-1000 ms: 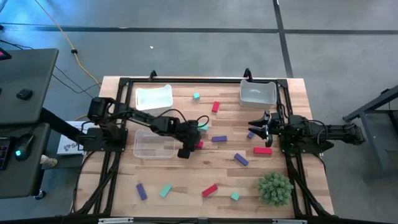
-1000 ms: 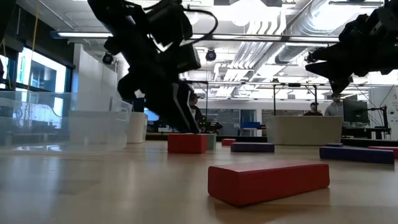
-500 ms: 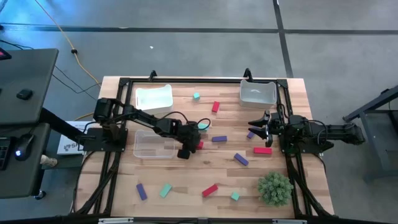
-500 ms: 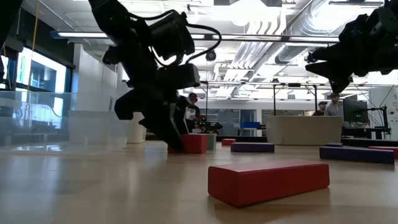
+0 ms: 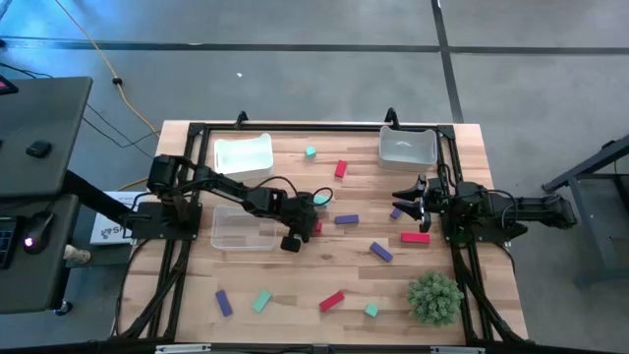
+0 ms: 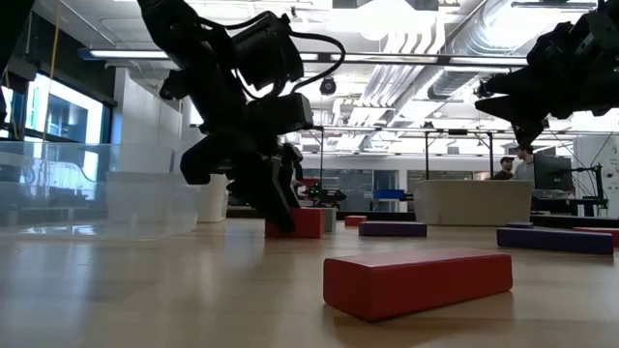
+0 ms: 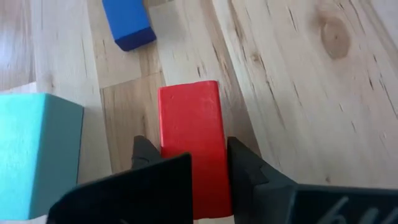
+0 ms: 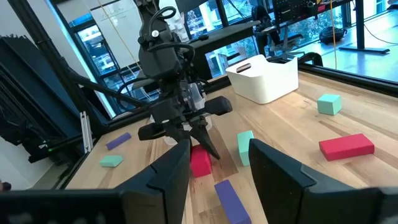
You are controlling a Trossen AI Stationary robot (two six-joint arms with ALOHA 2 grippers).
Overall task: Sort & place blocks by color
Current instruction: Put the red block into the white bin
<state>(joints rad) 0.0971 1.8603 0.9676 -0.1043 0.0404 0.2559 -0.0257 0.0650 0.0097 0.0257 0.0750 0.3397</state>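
Observation:
My left gripper is at mid-table, shut on a red block that lies on the wood beside a teal block. It shows in the low view as well. Other red, teal and purple blocks lie scattered: a purple bar, a red bar and two teal blocks near the front. My right gripper waits open at the table's right side, holding nothing. My left gripper pinches the red block's two long sides between its two fingers, at the end nearest the wrist. The fingers slant down from the table's left. The block lies flat on the table, its length running on ahead of the fingers.
A clear bin stands just left of the left gripper, a white bin at the far left and another bin at the far right. A green spiky plant ball sits at the near right.
My left gripper's fingers stood apart on either side of the red block and have now shut on it. The block stays on the table.

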